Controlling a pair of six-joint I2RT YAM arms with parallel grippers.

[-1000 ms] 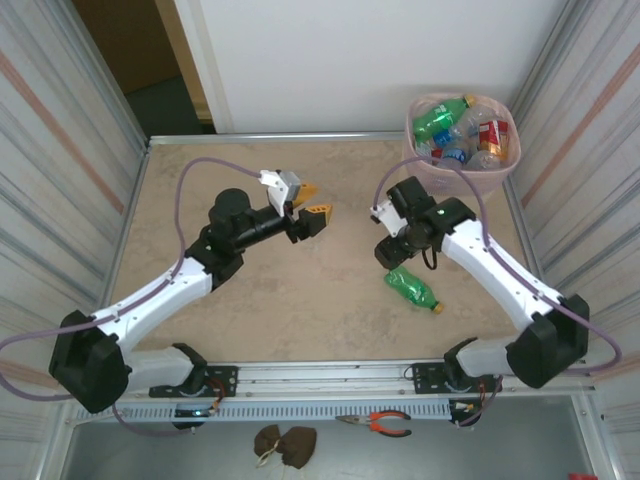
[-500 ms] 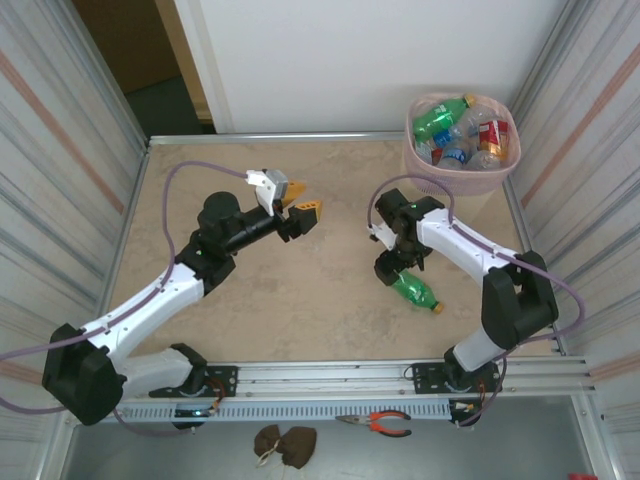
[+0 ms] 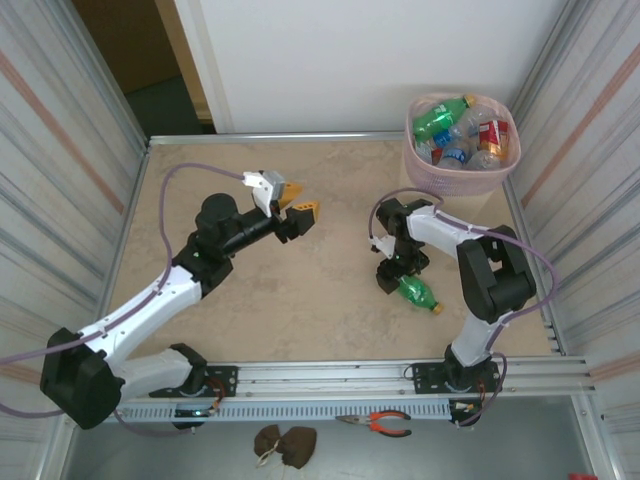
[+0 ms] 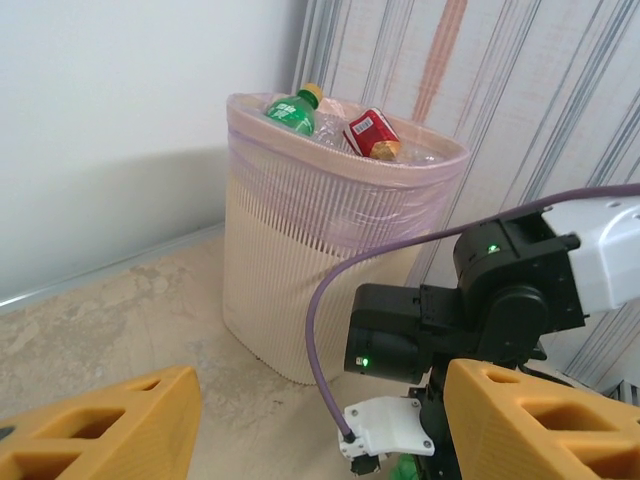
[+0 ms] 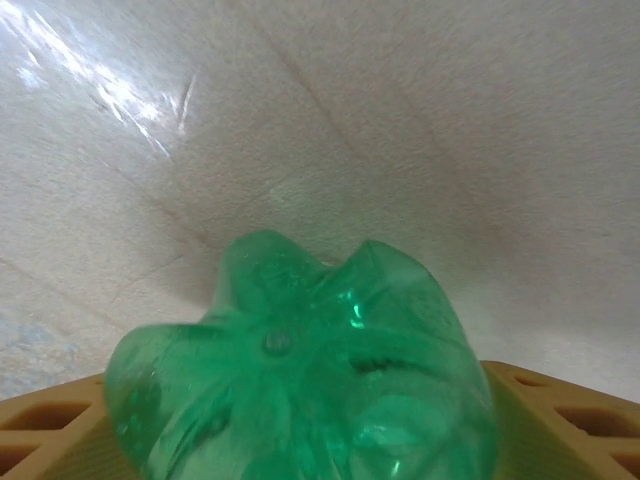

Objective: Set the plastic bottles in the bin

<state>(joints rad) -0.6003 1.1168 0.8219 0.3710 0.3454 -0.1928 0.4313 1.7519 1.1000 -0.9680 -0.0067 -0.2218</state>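
One green bottle (image 3: 420,293) with an orange cap lies on the table, right of centre. My right gripper (image 3: 392,279) is down over its base end. In the right wrist view the bottle's green base (image 5: 300,350) fills the gap of the right gripper (image 5: 300,425), whose yellow fingers (image 5: 560,420) touch it on both sides. My left gripper (image 3: 297,210) hovers open at mid table with nothing in it. The left gripper (image 4: 320,430) looks toward the bin (image 4: 320,250). The bin (image 3: 507,172) stands at the far right corner. It holds several bottles (image 3: 437,120), one green (image 4: 292,110) and one red-labelled (image 4: 370,132).
Corrugated walls close in the table on the left and right. The right arm's black wrist (image 4: 500,290) and its purple cable (image 4: 330,330) sit between my left gripper and the bin. Pliers (image 3: 385,423) and a brown object (image 3: 283,443) lie below the front rail.
The right arm folded inward and its gripper came down around the green bottle's base. The left gripper drew back slightly to the left, still open.
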